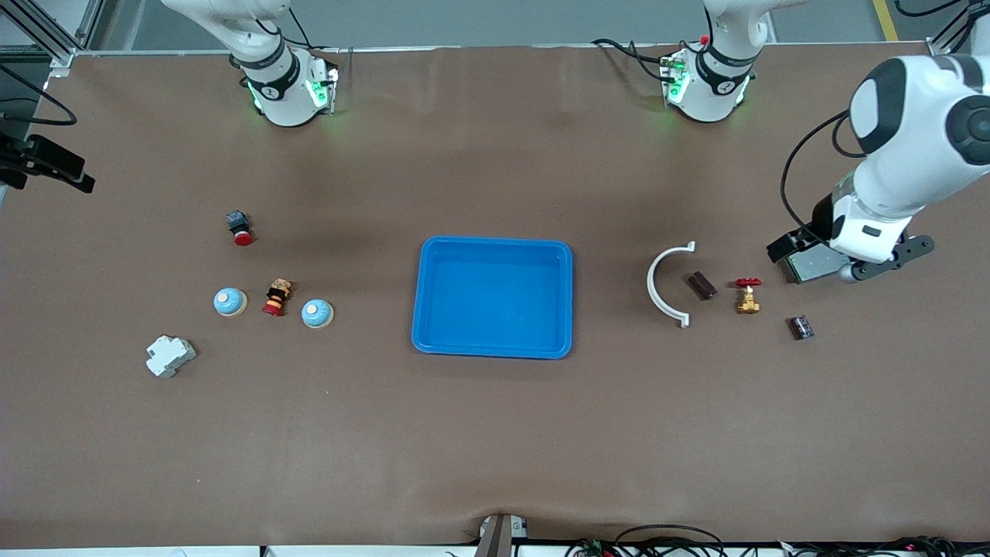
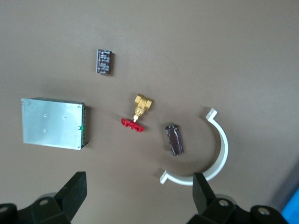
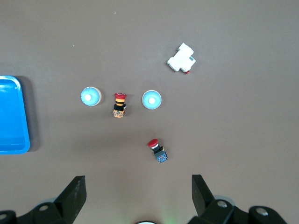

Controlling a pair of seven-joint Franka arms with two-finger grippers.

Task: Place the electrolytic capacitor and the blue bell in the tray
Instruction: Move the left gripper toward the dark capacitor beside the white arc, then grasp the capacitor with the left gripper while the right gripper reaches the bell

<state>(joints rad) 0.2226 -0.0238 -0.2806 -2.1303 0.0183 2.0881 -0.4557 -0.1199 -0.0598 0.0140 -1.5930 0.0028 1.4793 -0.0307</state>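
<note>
Glossy rounded blue tray empty, domed blue bells, cylindrical capacitor, both end effectors spread

This was a robotics lab: 2 white arms were bolted to a brown-covered bench framed by aluminium rails, cables trailed along its edges, and small industrial parts lay scattered about.

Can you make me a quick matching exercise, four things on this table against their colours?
Things:
1. tray
2. curved clamp
3. valve handwheel
4. metal box

Colours:
A. red
B. silver grey
C. bright blue
D. white

Pairs: 1-C, 2-D, 3-A, 4-B
</note>
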